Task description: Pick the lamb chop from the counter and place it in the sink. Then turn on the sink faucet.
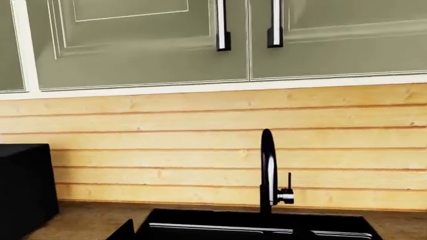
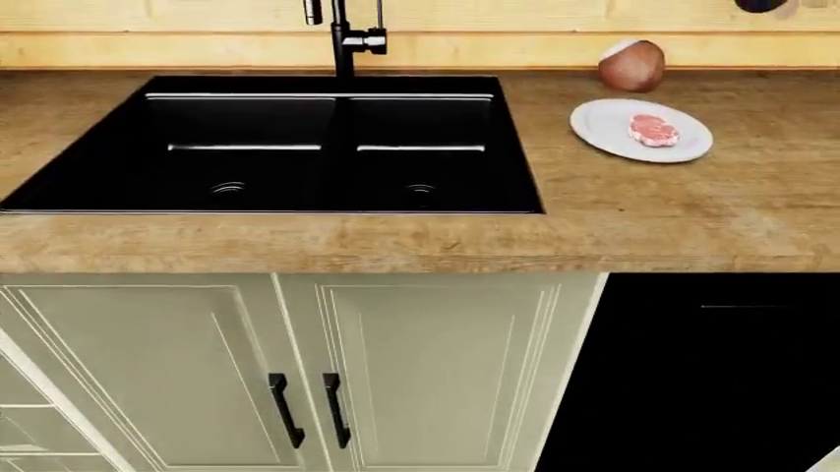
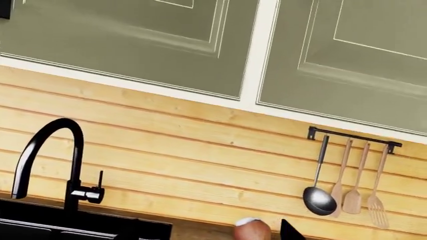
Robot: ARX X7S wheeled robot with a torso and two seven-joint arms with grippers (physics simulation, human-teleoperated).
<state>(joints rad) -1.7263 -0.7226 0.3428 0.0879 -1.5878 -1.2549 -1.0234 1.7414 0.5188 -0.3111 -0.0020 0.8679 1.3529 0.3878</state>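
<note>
Pink-red marbled lamb chop [image 2: 652, 130] lies on a white oval plate [image 2: 597, 126] right of the glossy black double-basin sink [image 2: 79, 182]; neither hand shows, so approach from above, lowering squarely.

The counter [image 2: 263, 246] and sink [image 2: 79, 187] are seen from above by the head view, the faucet [image 2: 344, 39] at 12 o'clock. The plank wall [image 1: 200, 150] is faced by both wrist views, from low near the sink. The faucet is shared by all three views.
</note>
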